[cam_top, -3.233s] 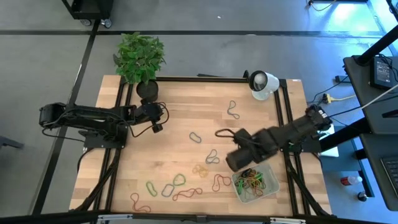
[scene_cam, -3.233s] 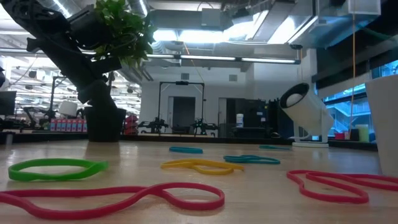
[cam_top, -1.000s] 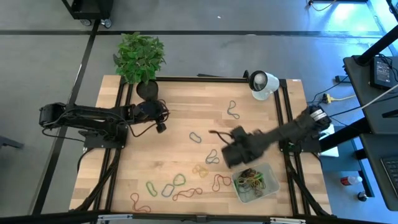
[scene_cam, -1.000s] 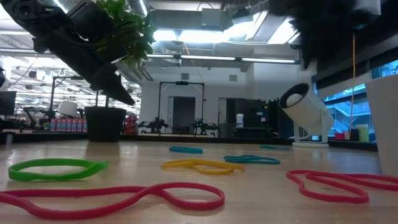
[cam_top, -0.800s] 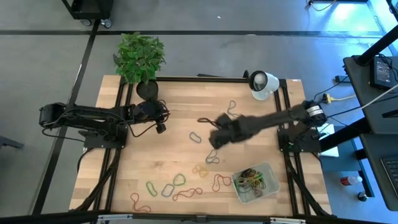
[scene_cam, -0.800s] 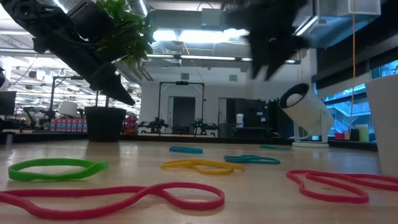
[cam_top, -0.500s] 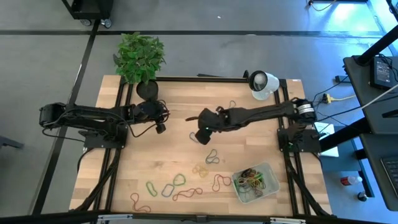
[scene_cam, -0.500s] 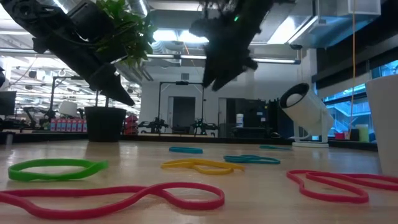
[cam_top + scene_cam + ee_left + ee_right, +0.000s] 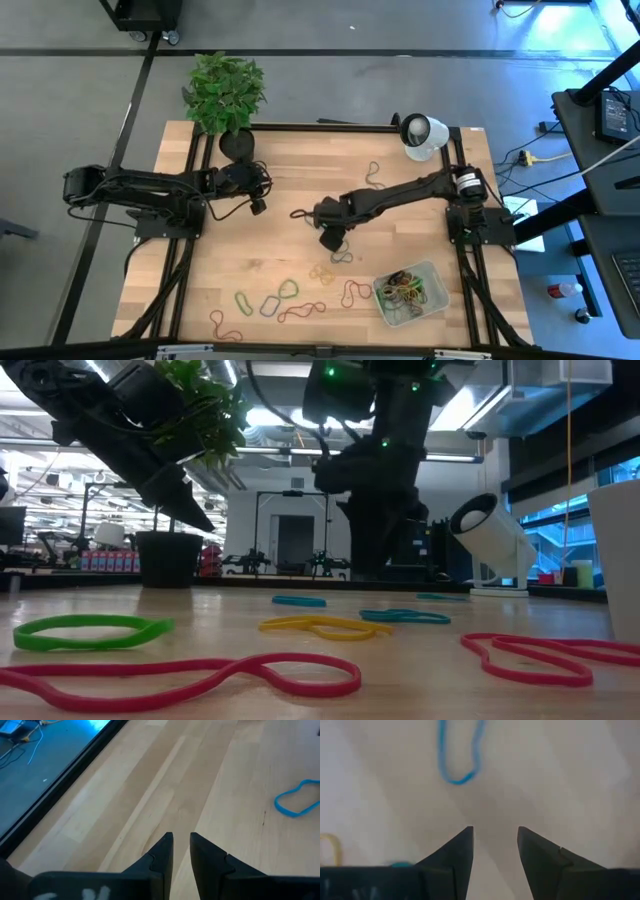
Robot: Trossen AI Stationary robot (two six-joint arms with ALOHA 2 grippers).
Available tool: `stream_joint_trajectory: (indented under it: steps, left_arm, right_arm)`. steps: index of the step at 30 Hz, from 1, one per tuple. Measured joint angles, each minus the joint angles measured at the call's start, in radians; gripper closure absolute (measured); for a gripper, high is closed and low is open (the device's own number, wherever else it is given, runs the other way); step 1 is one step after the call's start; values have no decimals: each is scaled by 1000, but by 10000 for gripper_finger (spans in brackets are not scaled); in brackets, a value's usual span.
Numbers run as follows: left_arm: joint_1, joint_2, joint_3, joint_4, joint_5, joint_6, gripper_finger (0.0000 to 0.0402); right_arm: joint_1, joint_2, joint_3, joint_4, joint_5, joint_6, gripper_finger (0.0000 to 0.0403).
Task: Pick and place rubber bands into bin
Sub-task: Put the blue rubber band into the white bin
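From overhead, the right gripper (image 9: 329, 238) hangs over the middle of the pale wooden desk (image 9: 270, 265), close beside a thin blue rubber loop that its own body partly hides there; the translucent grey plastic bin (image 9: 437, 302), already holding bands, sits well apart. The left gripper (image 9: 258, 204) waits near the potted plant (image 9: 226, 92).

At desk level, loose bands lie flat.

Past the left wrist, narrow-set jaws hold nothing.

Past the right wrist, jaws stand apart and empty, the blue band (image 9: 458, 750) just ahead. It looks light and floppy; pinching one strand should do.

Robotics lab: framed wooden table (image 9: 280, 190), open industrial ceiling (image 9: 300, 400).
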Motion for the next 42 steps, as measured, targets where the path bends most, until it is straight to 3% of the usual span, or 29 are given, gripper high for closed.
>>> stream_joint_trajectory:
  steps: [14,23,30,33,39,42]
  left_arm:
    - [0,0,0,0,0,-1,343]
    - [0,0,0,0,0,-1,343]
    - [0,0,0,0,0,-1,343]
    - [0,0,0,0,0,-1,343]
    - [0,0,0,0,0,1,343]
    - [0,0,0,0,-1,1,343]
  right_arm:
    - [12,9,0,17,-15,23,247]
    - [-3,33,0,252,3,-76,247]
    - [-20,135,4,289,24,-91,249]
    - [-22,158,6,287,29,-75,273]
    - [-26,142,14,252,-10,-53,389]
    - [-23,117,21,204,-21,-37,392]
